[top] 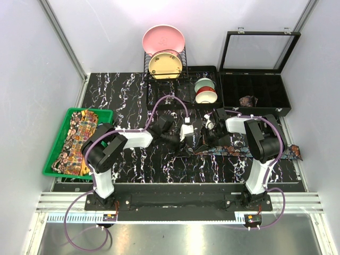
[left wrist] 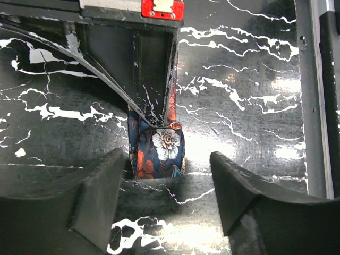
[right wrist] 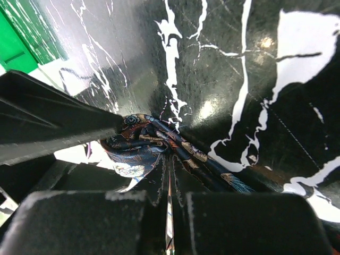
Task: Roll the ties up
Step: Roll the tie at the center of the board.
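Observation:
A dark blue floral tie (top: pixel 255 152) lies along the marble table from the centre to the right edge. My right gripper (top: pixel 205 141) is shut on its near end. In the right wrist view the fabric is pinched edge-on between the closed fingers (right wrist: pixel 255 223), and the tie (right wrist: pixel 143 143) bunches just beyond my right gripper (right wrist: pixel 169 183). My left gripper (top: pixel 187 139) is open. In the left wrist view my left gripper (left wrist: pixel 167 158) straddles the tie's floral end (left wrist: pixel 159 151) without touching it. Yellow-orange paisley ties (top: pixel 78 139) lie in the green tray. A rolled brownish tie (top: pixel 248 101) sits in the black box.
The green tray (top: pixel 52 159) is at the left table edge. A black compartment box (top: pixel 255 95) with its lid open stands back right. A dish rack (top: pixel 164 66) with pink and yellow plates stands at the back, with stacked bowls (top: pixel 205 90) beside it.

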